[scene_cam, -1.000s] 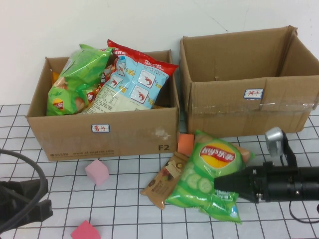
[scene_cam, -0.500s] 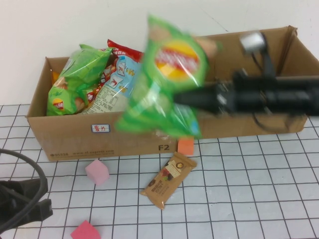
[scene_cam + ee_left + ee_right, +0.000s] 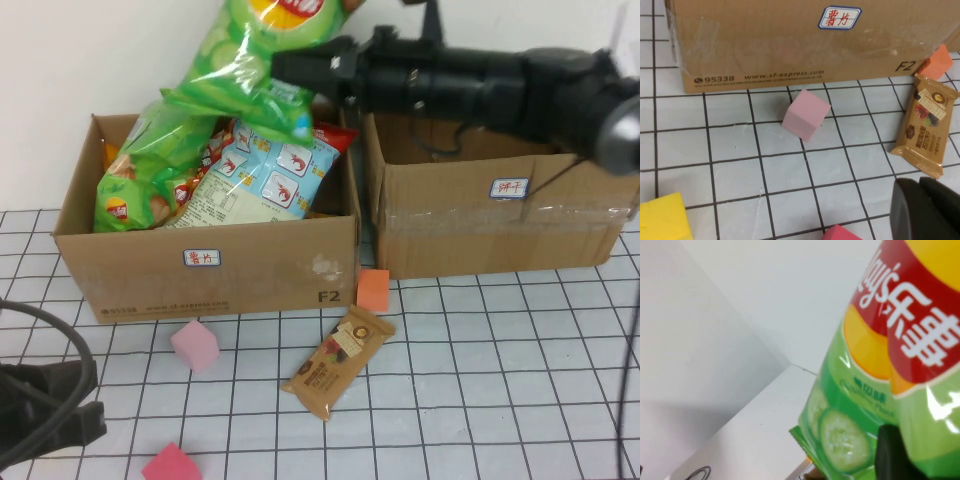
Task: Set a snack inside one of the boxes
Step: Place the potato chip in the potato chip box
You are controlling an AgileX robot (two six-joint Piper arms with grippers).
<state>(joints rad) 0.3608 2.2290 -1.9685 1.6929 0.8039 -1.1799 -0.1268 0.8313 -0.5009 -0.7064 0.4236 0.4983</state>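
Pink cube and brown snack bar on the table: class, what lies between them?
In the high view, only bare grid tabletop separates the pink cube from the brown snack bar; both grippers are elsewhere.

Looking down from high on the robot's side. Left wrist camera facing the surface closely, sharing the left box (image 3: 205, 255) front and pink cube (image 3: 806, 115). Right wrist camera pressing against the chip bag (image 3: 890, 355).

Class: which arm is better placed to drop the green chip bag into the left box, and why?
The right. Its claw already grips the green chip bag, holding it above the left box. The left claw sits low by the table's near edge, holding nothing.
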